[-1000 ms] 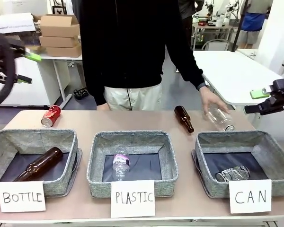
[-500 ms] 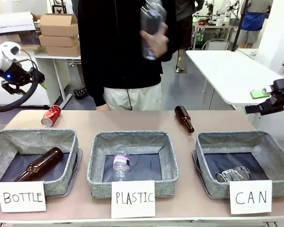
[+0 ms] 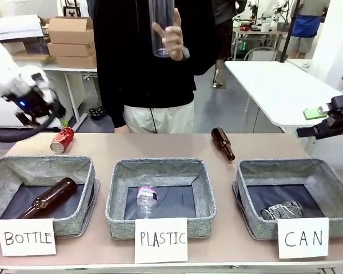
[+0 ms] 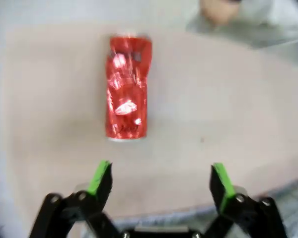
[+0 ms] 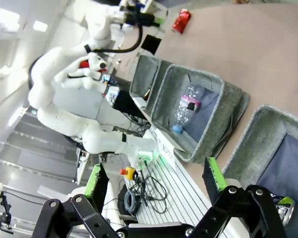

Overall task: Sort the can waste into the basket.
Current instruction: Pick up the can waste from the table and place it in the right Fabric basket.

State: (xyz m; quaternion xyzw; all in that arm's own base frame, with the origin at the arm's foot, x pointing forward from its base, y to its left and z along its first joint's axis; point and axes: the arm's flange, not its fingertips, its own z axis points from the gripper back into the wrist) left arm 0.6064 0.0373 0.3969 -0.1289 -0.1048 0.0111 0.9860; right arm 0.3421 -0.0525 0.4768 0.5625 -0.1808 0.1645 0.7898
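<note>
Now the red can (image 4: 127, 88) lies on its side, long axis running straight away from the left gripper (image 4: 161, 181), whose jaws gape wide and empty.

Red can (image 3: 61, 140): shiny red, silver rim, crinkled highlights in the left wrist view. Dented can (image 3: 281, 210) in CAN basket (image 3: 326, 185): silver with lime green. All three baskets: mottled grey weave, dark lining. Cards (image 3: 160, 240): white, black hand lettering. Two glass bottles (image 3: 222, 143): brown. Plastic bottle (image 3: 146, 200) in middle basket: clear, purple-pink label. Table (image 3: 160, 145): pale tan. Left gripper (image 4: 160, 179) and right gripper (image 5: 155, 178): black, green pads. Arms white. Person's top (image 3: 131, 57): black; trousers beige.
</note>
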